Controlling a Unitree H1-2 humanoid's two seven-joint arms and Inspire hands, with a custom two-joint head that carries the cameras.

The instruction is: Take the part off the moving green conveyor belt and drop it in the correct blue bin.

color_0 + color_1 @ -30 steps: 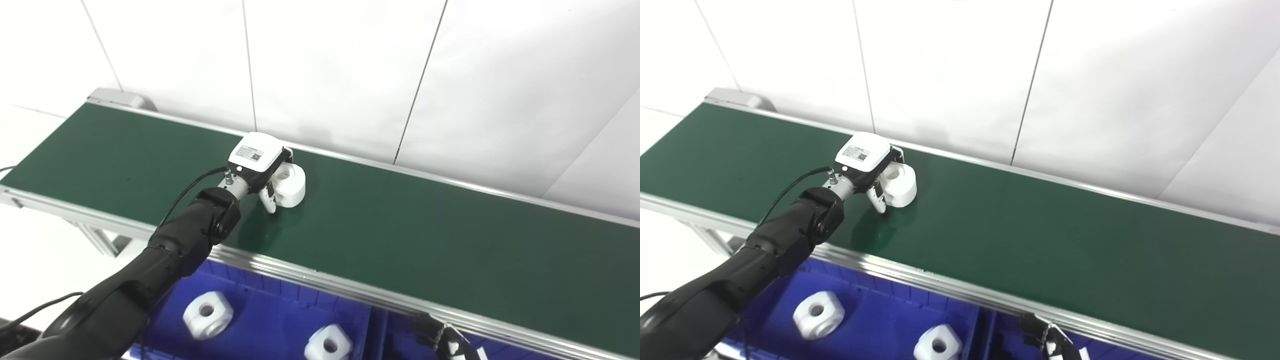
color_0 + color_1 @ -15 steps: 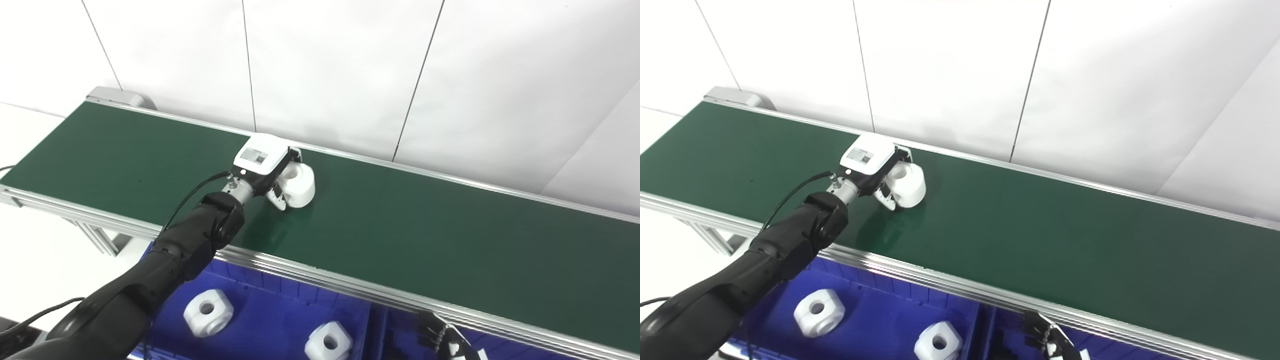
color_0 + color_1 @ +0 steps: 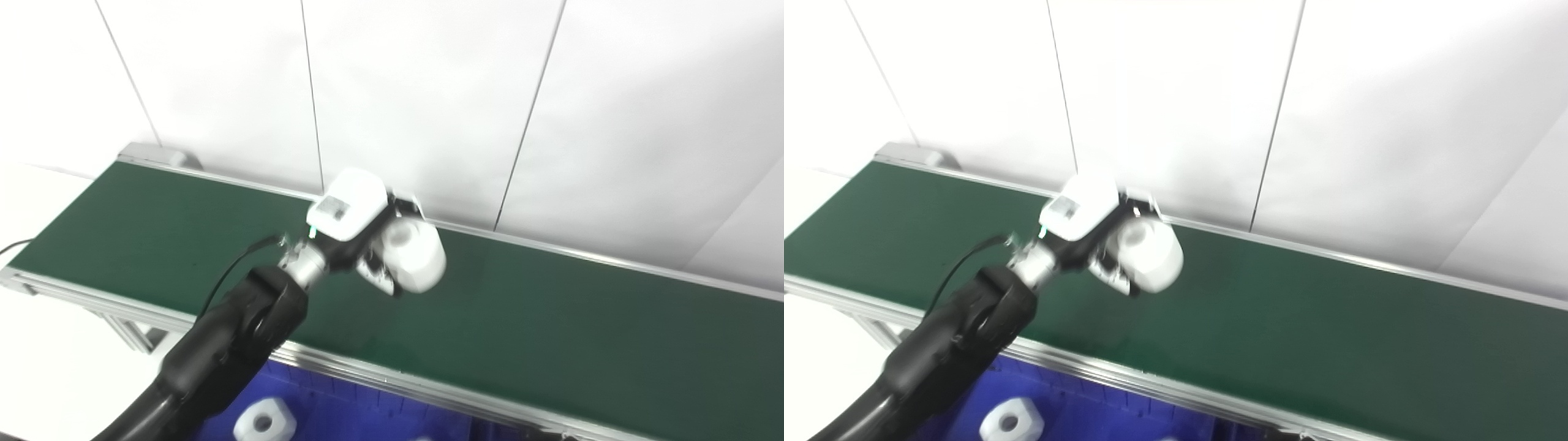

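— One hand clearly in shot, which is it and what has it got?

— It is the left hand (image 3: 361,236), at the end of a black arm (image 3: 236,334) that enters at lower left. Its fingers are clamped on the white part (image 3: 413,254), a rounded block with a hole in its top face.

— Is the part on the belt?

— It looks to be held just above the green belt (image 3: 551,331), though motion blur makes the gap hard to judge. It sits over the belt's far half, close to the rear rail.

— What surrounds it?

— White wall panels (image 3: 429,92) stand behind the belt. A silver rail (image 3: 1127,383) edges the near side, and a black cable (image 3: 236,269) loops off the wrist. The arm covers part of the near rail and the bin's left end.

— And the bin?

— Only a strip of the blue bin (image 3: 1072,413) shows below the rail. One white block (image 3: 1010,421) with a centre hole lies in it, at the bottom edge near the arm. The right hand is all but out of frame.
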